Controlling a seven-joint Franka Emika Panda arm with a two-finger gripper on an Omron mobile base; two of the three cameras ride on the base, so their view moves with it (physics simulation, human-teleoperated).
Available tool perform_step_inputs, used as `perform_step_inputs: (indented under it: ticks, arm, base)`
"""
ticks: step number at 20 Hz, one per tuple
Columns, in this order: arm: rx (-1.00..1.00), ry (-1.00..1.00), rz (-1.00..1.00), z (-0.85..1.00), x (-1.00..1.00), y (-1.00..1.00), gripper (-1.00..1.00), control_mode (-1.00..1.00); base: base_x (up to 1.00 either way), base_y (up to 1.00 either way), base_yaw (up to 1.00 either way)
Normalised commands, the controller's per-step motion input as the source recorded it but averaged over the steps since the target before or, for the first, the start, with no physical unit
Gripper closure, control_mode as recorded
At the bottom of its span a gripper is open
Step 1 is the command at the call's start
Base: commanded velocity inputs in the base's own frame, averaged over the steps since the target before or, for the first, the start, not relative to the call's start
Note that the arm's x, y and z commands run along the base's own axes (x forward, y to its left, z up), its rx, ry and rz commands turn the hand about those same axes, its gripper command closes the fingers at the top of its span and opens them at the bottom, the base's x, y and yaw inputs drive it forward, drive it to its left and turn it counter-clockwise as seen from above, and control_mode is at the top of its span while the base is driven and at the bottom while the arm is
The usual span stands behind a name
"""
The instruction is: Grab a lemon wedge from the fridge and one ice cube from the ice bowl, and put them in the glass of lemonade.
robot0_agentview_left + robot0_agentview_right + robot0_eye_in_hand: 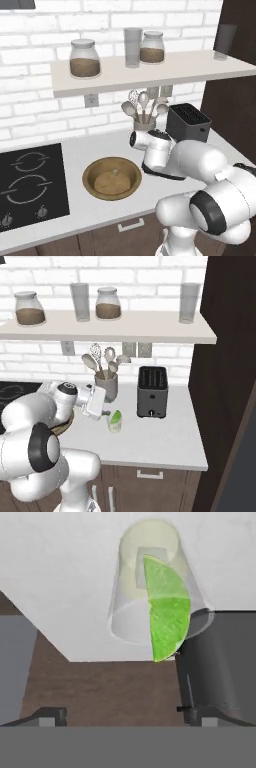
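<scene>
A pale speckled counter [160,441] runs under white brick and a shelf of jars. The gripper [127,716] hangs over it with jaws spread wide, holding nothing. Ahead of it in the hand view stands the clear glass of lemonade [156,582], a bright green lemon wedge [167,609] propped inside. The right base view shows the glass [115,422] between arm and dark ribbed toaster [152,392], before a grey utensil cup [106,383]. The left base view shows the round wooden ice bowl [112,178] beside a black hob [30,185], a tiny ice cube [115,172] inside.

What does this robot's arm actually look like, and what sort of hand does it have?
The arm is a chain of fat, rounded, glossy white segments with black rings at the joints. It ends in a blocky white wrist carrying a gripper with two small dark grey finger tips. No cables are visible.
</scene>
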Motion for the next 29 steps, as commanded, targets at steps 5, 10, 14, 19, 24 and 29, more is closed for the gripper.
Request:
perform_step_inputs:
  ticks: [5,10,14,19,24,29]
  arm:
    - [0.02,-0.07,0.00,0.88,-0.87,0.36,-1.00,-1.00]
    - [0.18,-0.08,0.00,1.00,-0.76,0.33,-1.00,-1.00]
    - [0.04,-0.02,0.00,0.45,-0.54,0.71,-1.00,-1.00]
    - [0.00,0.00,0.00,0.03,-0.31,0.91,-1.00,-1.00]
    - [0.00,0.00,0.02,-0.04,-0.11,0.48,-1.00,-1.00]
    - [-0.01,-0.07,0.00,0.00,-0.29,0.84,-1.00,-1.00]
  base:
    - [0.00,0.00,0.00]
    - [0.00,0.00,0.00]
    - [0.00,0.00,0.00]
    - [0.00,0.00,0.00]
    - [0.00,0.00,0.00]
    - [0.00,0.00,0.00]
